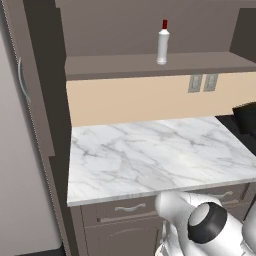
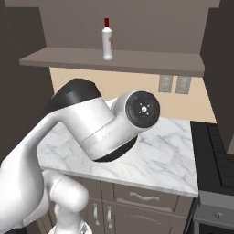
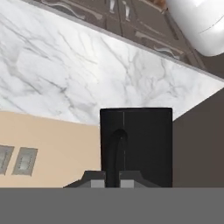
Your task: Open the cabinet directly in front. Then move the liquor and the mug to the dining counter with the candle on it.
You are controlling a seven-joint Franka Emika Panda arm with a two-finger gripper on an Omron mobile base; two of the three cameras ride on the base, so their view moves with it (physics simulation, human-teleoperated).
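The black mug (image 3: 144,144) hangs right in front of the hand camera. Its side handle runs down between the two fingertips of my gripper (image 3: 112,180), which is shut on it. The mug is in the air above the marble worktop. The liquor (image 1: 163,42) (image 2: 107,41), a white bottle with a red cap, stands upright on the lower shelf of the cabinet (image 1: 150,65). The cabinet is open, and its left door (image 1: 30,85) with the wavy silver handle is swung out. The dining counter and the candle are out of view.
Below the cabinet lie a marble worktop (image 1: 160,155) and a beige backsplash (image 1: 125,97) with two wall sockets (image 2: 174,84). Drawer fronts (image 2: 146,196) with silver handles sit under the worktop. A dark stove (image 2: 217,155) adjoins it on the right. My arm's elbow (image 2: 109,123) fills the near foreground.
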